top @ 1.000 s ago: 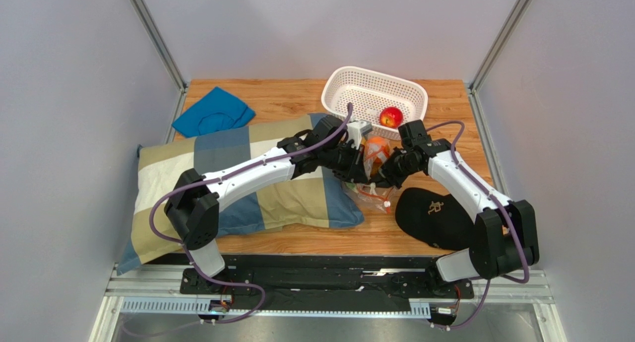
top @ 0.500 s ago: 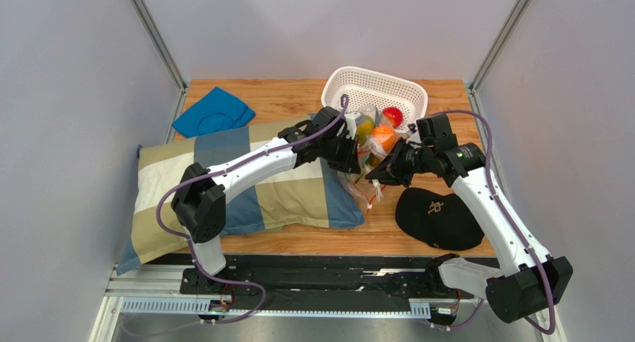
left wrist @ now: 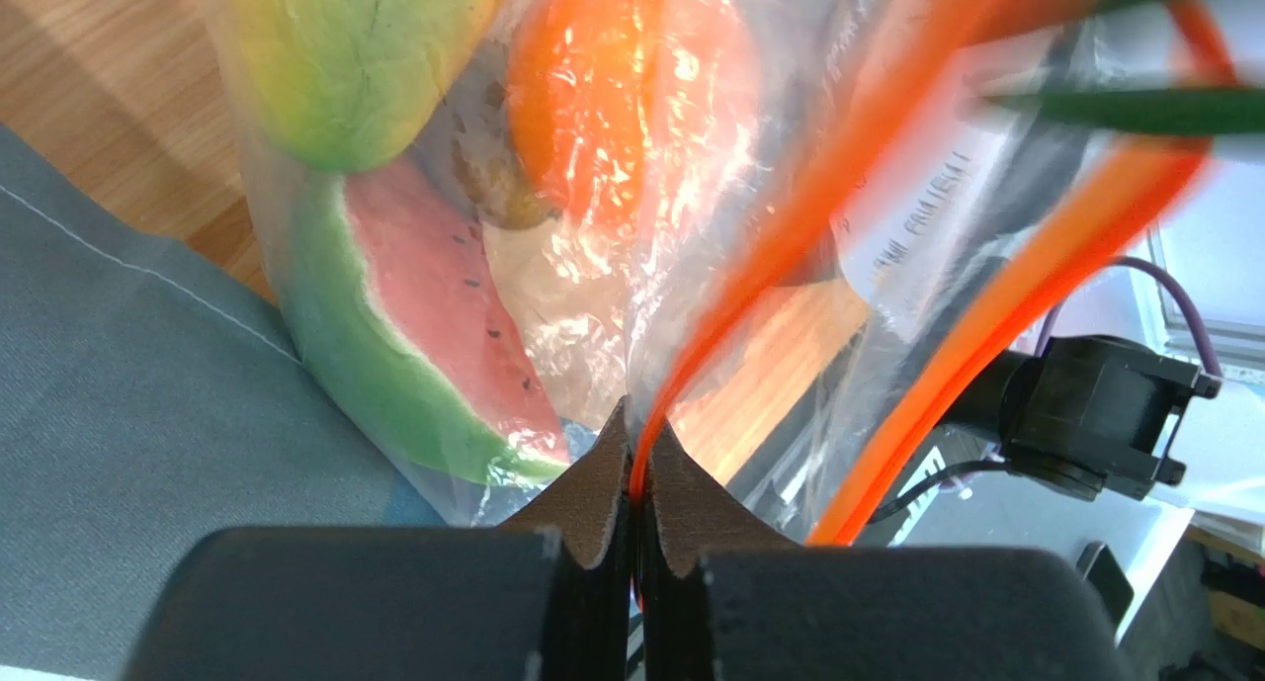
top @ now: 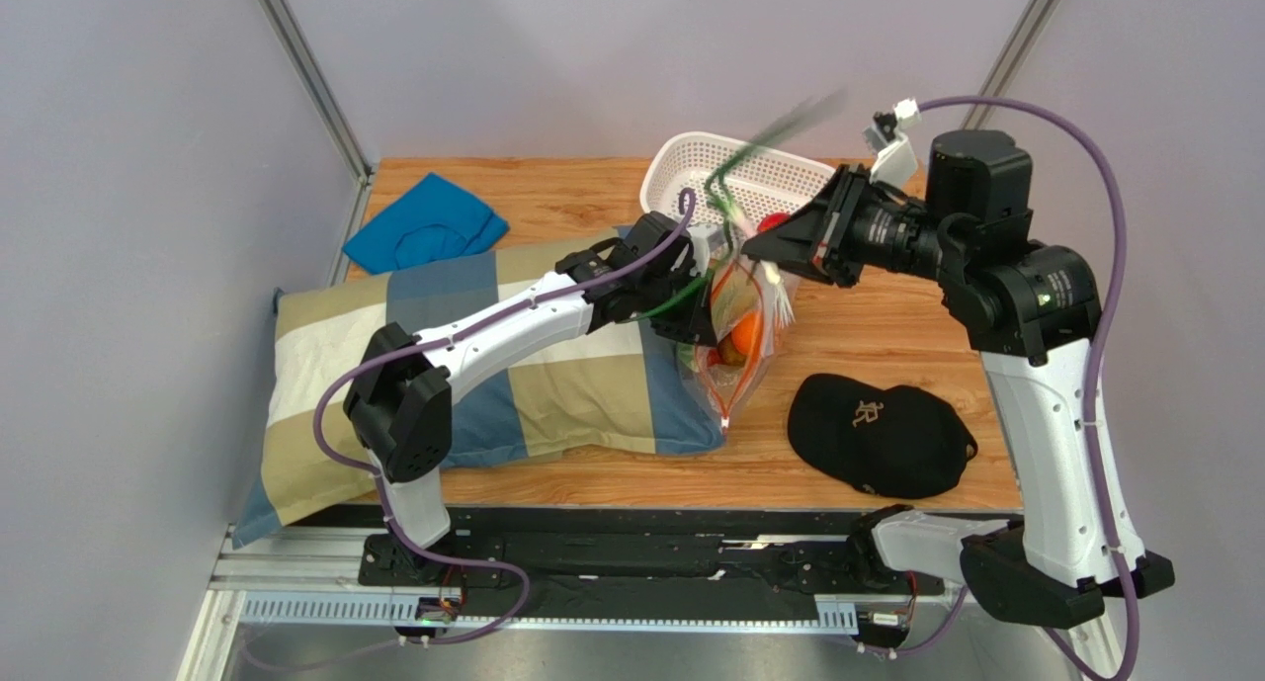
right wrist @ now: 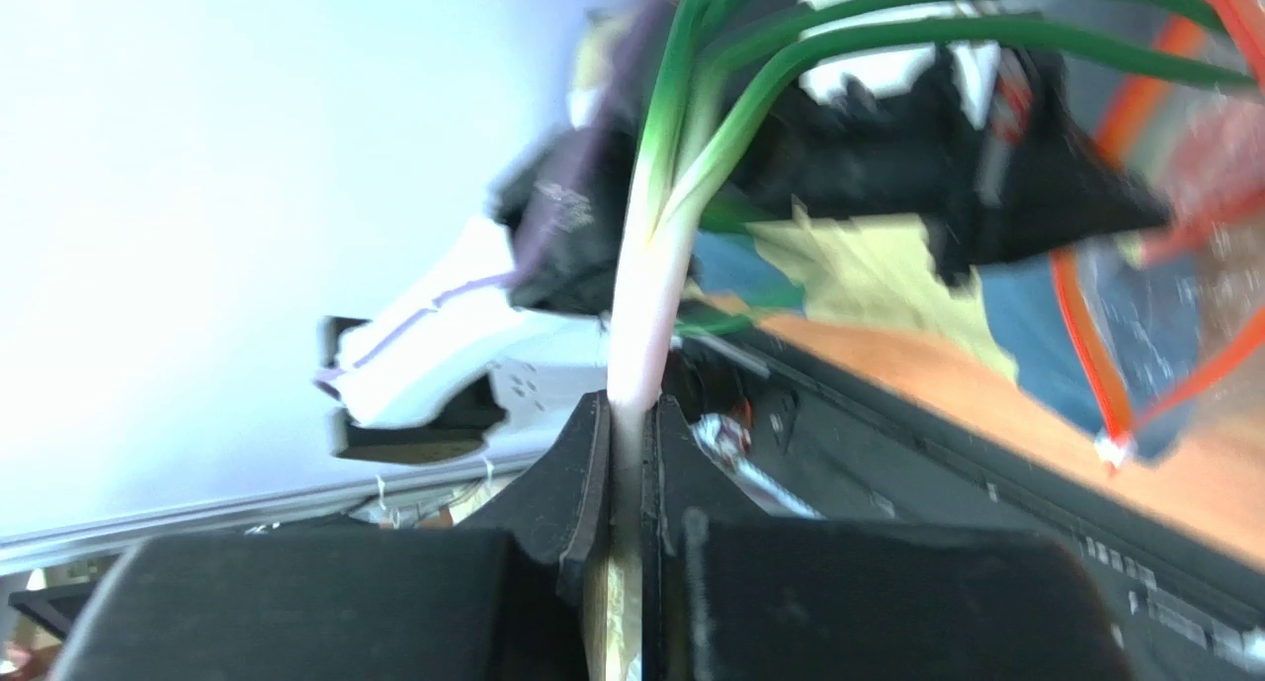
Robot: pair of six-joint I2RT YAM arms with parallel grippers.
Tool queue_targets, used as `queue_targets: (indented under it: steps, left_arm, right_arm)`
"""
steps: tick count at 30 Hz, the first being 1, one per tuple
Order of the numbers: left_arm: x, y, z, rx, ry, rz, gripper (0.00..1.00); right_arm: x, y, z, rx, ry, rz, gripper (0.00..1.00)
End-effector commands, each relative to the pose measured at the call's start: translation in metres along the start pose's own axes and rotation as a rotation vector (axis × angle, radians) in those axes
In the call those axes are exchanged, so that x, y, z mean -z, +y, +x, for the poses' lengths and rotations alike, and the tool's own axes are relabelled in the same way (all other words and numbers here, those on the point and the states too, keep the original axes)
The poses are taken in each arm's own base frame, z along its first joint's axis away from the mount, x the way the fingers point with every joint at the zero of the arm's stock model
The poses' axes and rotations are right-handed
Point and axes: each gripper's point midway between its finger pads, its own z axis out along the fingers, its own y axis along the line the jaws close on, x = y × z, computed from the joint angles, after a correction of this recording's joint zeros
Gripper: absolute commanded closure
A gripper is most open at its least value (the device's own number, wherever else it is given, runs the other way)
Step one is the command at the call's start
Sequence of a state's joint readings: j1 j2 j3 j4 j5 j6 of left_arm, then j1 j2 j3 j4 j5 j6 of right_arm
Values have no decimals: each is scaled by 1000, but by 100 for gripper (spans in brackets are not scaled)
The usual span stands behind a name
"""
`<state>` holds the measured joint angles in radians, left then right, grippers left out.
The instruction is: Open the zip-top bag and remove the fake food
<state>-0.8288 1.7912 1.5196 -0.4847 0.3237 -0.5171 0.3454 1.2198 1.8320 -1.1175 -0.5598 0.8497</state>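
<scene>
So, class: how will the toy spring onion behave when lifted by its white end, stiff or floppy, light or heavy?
Probably light: the right hand holds the spring onion by a thin pinch. Its green leaves splay and blur, so likely bendy, whippy.

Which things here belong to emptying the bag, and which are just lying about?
Job:
- zip-top bag, pinched at its zip strip by the left gripper
- green onion, gripped by the right gripper
- watermelon slice and orange inside the bag

Lying about:
- pillow
- blue cloth
- black cap
- white basket, possibly the drop-off
</scene>
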Motion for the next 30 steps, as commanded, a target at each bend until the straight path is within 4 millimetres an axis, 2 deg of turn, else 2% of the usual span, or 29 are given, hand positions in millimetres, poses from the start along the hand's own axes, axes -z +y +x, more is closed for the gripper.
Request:
queue_targets:
  steps: [1,2,3,5,6,8,9,11,12,13,14,15,17,18,20,21,23,24,25,27,28,30]
  left_arm:
    - [2,-4,-1,-5,13,8,100]
    - [2,-3,0,-2,15,7,100]
    - [2,-3,0,2,13,6,100]
    - [1,-7,-4,8,8,19,100]
    - [1,-9,-5,8,9,29,100]
    - [0,-12,-7,6,8,40,100]
    - [0,-12,-8,4,6,41,100]
    - [2,-13,-8,0,8,40,100]
    - [3,-14,-9,1,6,41,100]
    - [3,-14,-9,0,5,41,100]
    - [4,-13,-8,4,7,41,100]
    - [3,-12,-7,6,11,41,100]
    - [2,-8,-4,16,21,36,100]
    - [2,-8,-4,19,24,39,100]
    - [3,-4,-2,26,26,34,100]
    - [3,-4,-3,28,24,37,100]
    - [3,-2,-4,37,23,35,100]
    - [3,-1,-4,40,23,33,100]
    - [3,-1,-5,42,21,35,100]
    - [2,1,-7,52,21,35,100]
    - [2,0,-11,56,15,41,100]
    - [1,-2,-11,60,20,48,100]
  right_arm:
    - [-8,18,-49,31,-138,-37,100]
    - [-10,28,-63,46,-180,-79,100]
    - [-10,30,-75,49,-215,-87,100]
    - [-24,16,-102,58,-281,-44,100]
    - [-29,5,-116,87,-312,-17,100]
    - [-65,-31,-143,72,-319,29,100]
    - [-73,-47,-157,54,-328,37,100]
    - [-106,-86,-177,48,-315,91,100]
    - [-115,-102,-186,82,-312,124,100]
    - [-120,-104,-195,110,-310,127,100]
    - [-127,-115,-199,113,-287,149,100]
    - [-148,-148,-206,88,-249,193,100]
    - [-161,-165,-216,110,-234,206,100]
    - [-175,-191,-220,75,-210,225,100]
    - [-191,-206,-227,27,-180,188,100]
    - [-212,-235,-224,-23,-135,204,100]
    - [-228,-250,-218,-83,-69,177,100]
    - [-235,-252,-221,-96,-59,162,100]
    - [-248,-269,-214,-142,-25,165,99]
    - [-258,-273,-218,-202,-28,130,90]
    - [-264,-278,-217,-227,-21,123,71]
    - [-267,-275,-215,-290,-14,106,60]
